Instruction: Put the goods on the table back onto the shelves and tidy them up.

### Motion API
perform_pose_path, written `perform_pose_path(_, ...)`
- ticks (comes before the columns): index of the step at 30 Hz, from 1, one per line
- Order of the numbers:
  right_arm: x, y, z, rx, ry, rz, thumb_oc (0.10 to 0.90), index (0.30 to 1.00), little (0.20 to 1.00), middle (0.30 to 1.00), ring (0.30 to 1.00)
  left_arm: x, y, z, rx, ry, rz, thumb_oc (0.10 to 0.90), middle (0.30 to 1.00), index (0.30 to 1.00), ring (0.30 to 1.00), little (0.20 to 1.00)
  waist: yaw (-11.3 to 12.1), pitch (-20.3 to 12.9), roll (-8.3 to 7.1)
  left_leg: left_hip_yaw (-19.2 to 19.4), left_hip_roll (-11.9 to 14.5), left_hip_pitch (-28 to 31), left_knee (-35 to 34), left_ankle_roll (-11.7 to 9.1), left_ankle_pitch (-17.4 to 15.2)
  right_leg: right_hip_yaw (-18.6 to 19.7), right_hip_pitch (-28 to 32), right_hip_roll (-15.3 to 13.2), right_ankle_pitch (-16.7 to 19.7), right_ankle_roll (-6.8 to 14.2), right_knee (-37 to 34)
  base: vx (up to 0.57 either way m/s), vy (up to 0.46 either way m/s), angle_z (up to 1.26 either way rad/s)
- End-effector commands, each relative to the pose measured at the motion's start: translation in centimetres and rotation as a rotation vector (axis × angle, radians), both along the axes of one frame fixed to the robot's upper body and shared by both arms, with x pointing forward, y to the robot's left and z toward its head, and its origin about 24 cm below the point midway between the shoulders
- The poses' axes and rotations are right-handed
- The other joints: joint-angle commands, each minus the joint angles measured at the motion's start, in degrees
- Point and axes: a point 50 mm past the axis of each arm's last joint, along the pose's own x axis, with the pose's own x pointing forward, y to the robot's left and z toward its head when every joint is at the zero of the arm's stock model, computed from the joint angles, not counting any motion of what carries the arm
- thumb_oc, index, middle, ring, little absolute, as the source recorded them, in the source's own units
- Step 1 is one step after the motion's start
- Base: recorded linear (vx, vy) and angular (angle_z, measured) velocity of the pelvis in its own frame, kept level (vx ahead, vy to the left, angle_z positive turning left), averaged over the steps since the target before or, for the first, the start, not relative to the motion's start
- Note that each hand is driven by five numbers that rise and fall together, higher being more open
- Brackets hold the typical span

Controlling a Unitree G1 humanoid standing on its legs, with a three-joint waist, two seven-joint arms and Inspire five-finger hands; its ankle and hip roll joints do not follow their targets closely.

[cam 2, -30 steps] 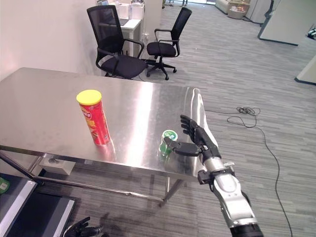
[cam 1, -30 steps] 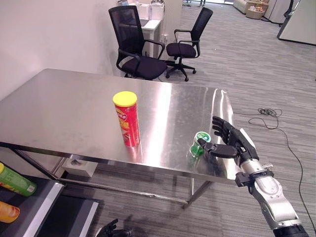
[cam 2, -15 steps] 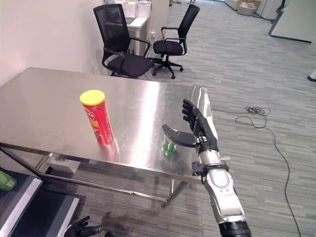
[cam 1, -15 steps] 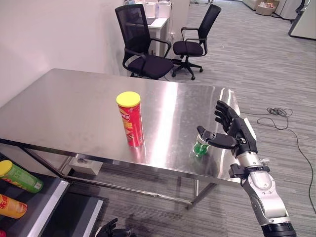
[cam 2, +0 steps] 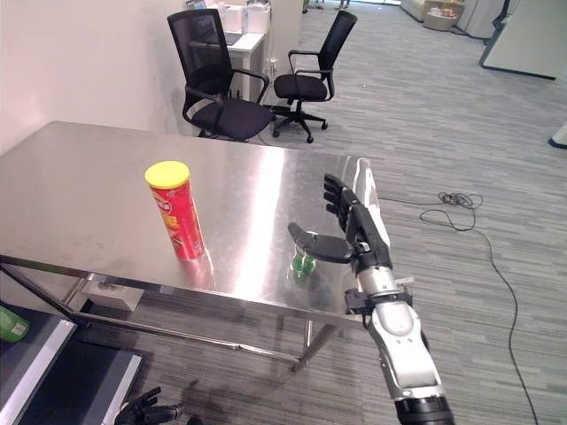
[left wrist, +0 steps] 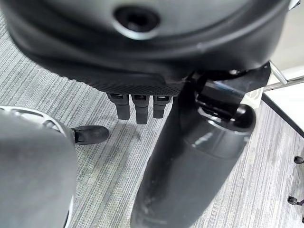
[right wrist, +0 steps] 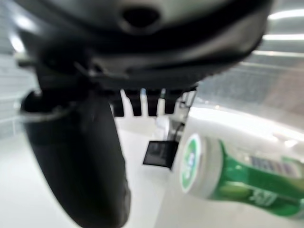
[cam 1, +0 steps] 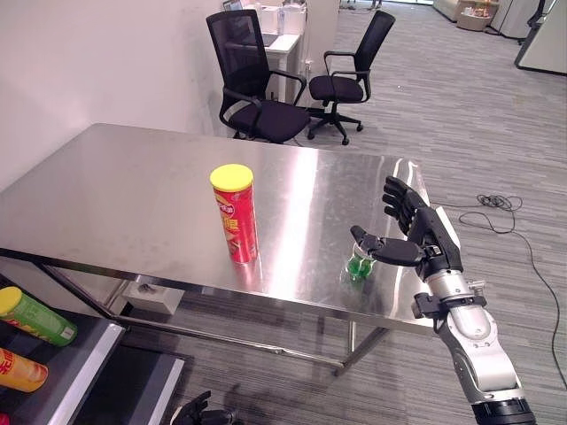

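A red chip can (cam 1: pixel 235 215) with a yellow lid stands upright near the middle of the steel table (cam 1: pixel 115 195). A small green bottle (cam 1: pixel 358 265) with a white lid stands close to the table's front right edge. My right hand (cam 1: pixel 425 239) is open just right of the bottle, fingers spread, and its thumb reaches across the bottle's top. The right wrist view shows the green bottle (right wrist: pixel 228 175) past the thumb (right wrist: pixel 80 156), with nothing gripped. My left hand (cam 1: pixel 199 411) hangs low near the floor with relaxed fingers.
Two black office chairs (cam 1: pixel 252 88) (cam 1: pixel 350 75) stand behind the table. A low shelf at the lower left holds a green can (cam 1: pixel 31 317) and an orange can (cam 1: pixel 18 370) standing upright. Grey carpet lies to the right of the table.
The camera view has shifted. My right hand has risen, still open, and its thumb now lies across the green bottle's top instead of beside it.
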Motion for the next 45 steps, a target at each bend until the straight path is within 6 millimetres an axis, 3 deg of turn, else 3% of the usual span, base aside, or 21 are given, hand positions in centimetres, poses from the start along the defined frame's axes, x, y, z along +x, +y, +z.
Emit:
perform_pose_path(1,0.2,0.0,4.7,-0.074,-0.219,0.057,0.800,0.900,0.900,0.900,0.900,-1.7,0.7,-0.3,0.037,0.055,-0.041,0.800,0.900,0.900,0.900,0.900,0.63,-2.51,-1.04,-1.81,3.13,0.61,0.20,-2.80,-5.10,-0.87,2.99,-3.83,9.61,2.38,-0.04,0.00,0.000,0.00)
perform_pose_path(31,0.7,-1.3,-0.8,-0.079,0.035,0.025,0.800,0.900,0.900,0.900,0.900,-1.4,0.8,-0.1,0.035,0.041,-0.051,0.800,0.900,0.900,0.900,0.900,1.10,-2.05,-1.13,-2.24,2.65,0.20,0.20,-2.68,-5.34,-2.04,2.60,-4.44,10.63,2.63,0.34,0.00,0.000,0.00)
perform_pose_path(45,2.0,-0.7,-0.9,-0.058,0.034,0.003,0.800,0.900,0.900,0.900,0.900,-1.7,1.2,-0.1,0.049,0.046,-0.051,0.800,0.900,0.900,0.900,0.900,2.15,-1.80,-1.48,-2.57,2.11,0.04,0.20,-2.57,-5.61,-2.30,2.53,-5.03,11.45,2.87,0.54,0.00,0.000,0.00)
